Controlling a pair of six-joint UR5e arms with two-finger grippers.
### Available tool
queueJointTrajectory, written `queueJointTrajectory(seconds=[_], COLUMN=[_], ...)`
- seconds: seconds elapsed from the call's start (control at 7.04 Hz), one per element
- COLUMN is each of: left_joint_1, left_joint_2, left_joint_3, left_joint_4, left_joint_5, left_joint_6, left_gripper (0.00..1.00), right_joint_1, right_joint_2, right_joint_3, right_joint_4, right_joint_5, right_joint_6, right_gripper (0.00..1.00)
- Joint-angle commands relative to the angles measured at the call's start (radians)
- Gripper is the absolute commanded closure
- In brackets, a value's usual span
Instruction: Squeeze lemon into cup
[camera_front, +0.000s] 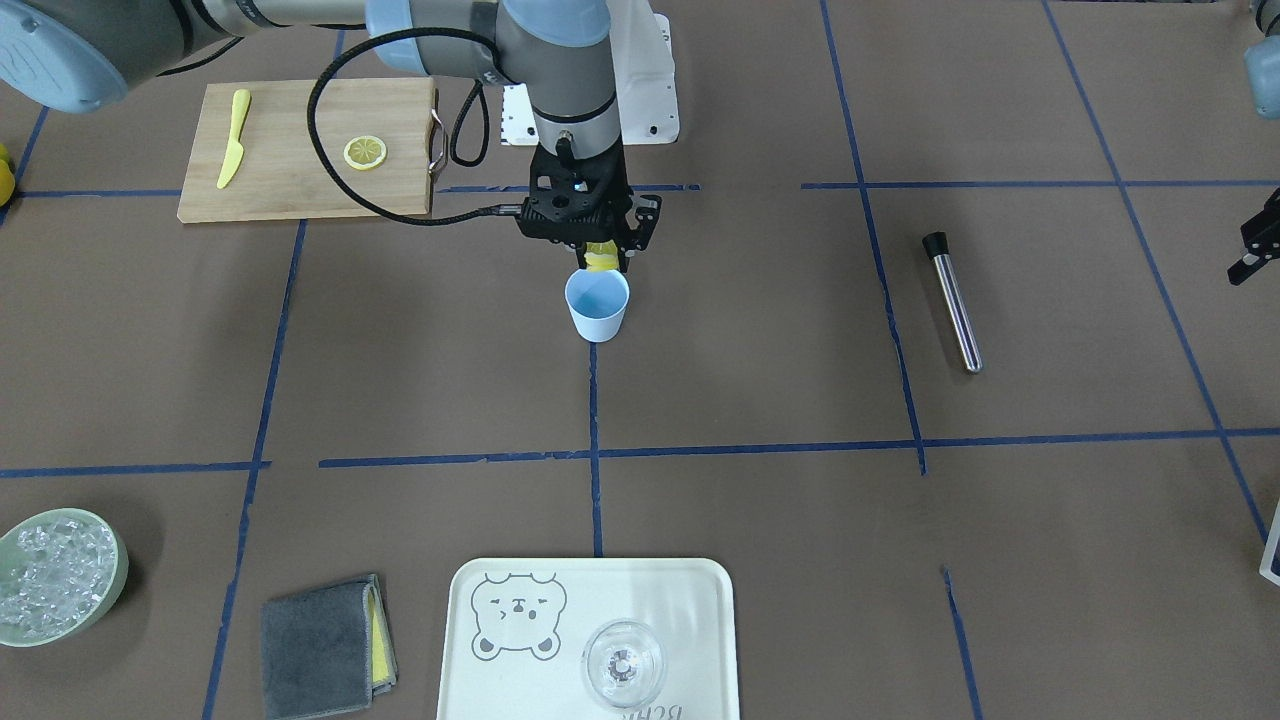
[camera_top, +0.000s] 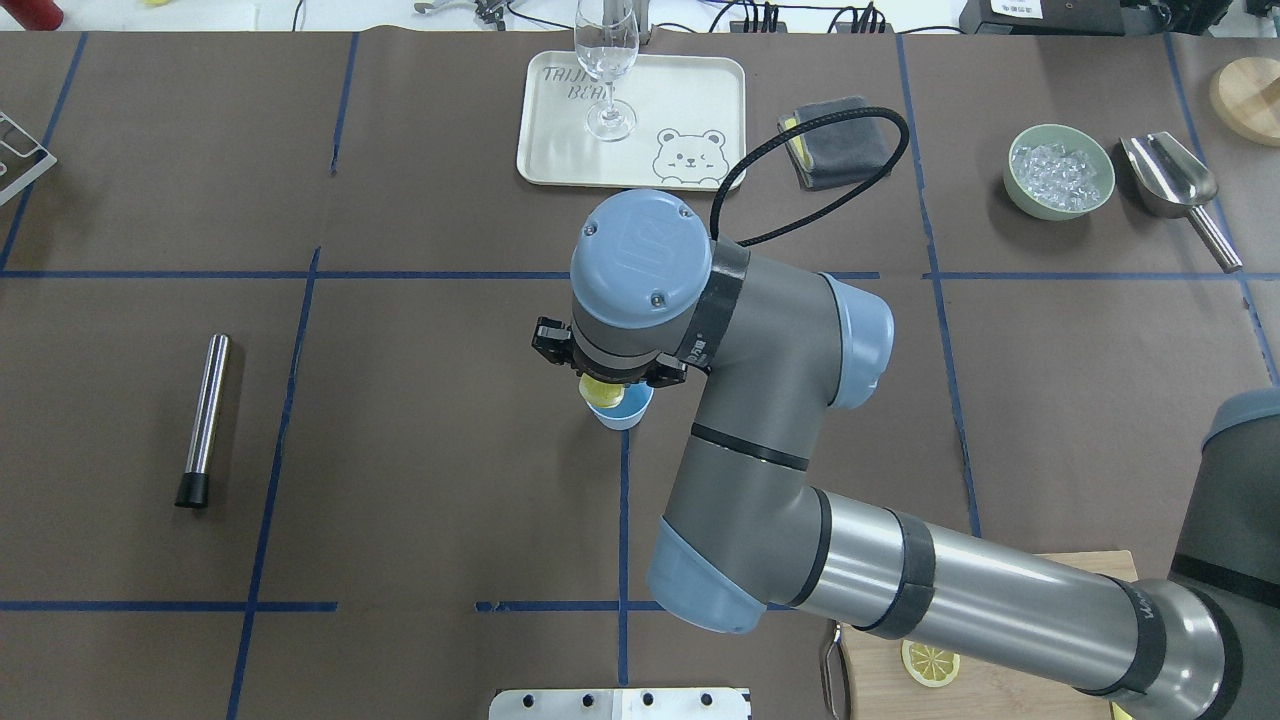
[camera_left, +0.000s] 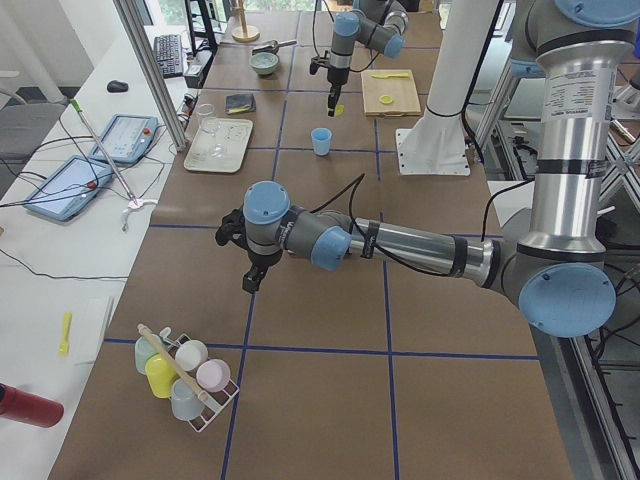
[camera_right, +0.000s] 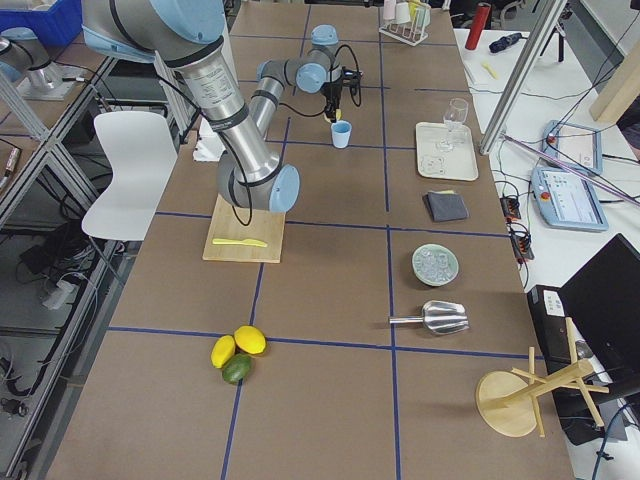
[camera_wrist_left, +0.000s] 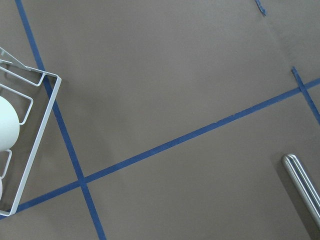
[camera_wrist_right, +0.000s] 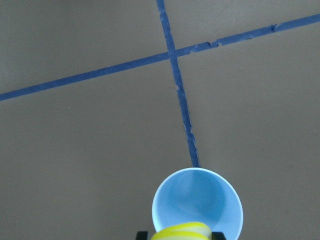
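My right gripper (camera_front: 602, 262) points straight down and is shut on a yellow lemon slice (camera_front: 600, 260), held just above the back rim of the light-blue cup (camera_front: 597, 305). The right wrist view shows the slice (camera_wrist_right: 182, 231) bent between the jaws over the cup's open mouth (camera_wrist_right: 197, 207). The overhead view shows the slice (camera_top: 601, 392) and cup (camera_top: 622, 412) under the wrist. A second lemon slice (camera_front: 365, 152) lies on the wooden cutting board (camera_front: 300, 190). My left gripper (camera_front: 1255, 245) hovers at the table's end, cut off by the frame edge; it is open.
A yellow plastic knife (camera_front: 233, 140) lies on the board. A steel rod with a black cap (camera_front: 952, 300) lies toward the left arm's side. A cream tray (camera_front: 680, 620) holds a stemmed glass (camera_front: 622, 662). A grey cloth (camera_front: 325, 645) and a green bowl of ice (camera_front: 118, 560) lie nearby.
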Motion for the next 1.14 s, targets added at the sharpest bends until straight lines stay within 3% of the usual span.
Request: queueJointTrajectory(seconds=[0.0, 0.85, 0.99], left_joint_1=[0.000, -0.001, -0.001], left_joint_2=[0.000, 0.000, 0.000], left_joint_3=[-0.001, -0.003, -0.003], left_joint_4=[0.000, 0.000, 0.000], left_joint_5=[0.000, 0.000, 0.000], left_joint_6=[0.000, -0.002, -0.002], left_gripper=[0.00, 0.00, 0.00], right_joint_1=[0.000, 0.000, 0.000], right_joint_2=[0.002, -0.005, -0.007], right_joint_3=[-0.035, -0.080, -0.080], right_joint_4=[0.022, 0.028, 0.028], right_joint_5=[0.000, 0.000, 0.000], right_joint_6=[0.009, 0.009, 0.009], right_gripper=[0.54, 0.52, 0.44])
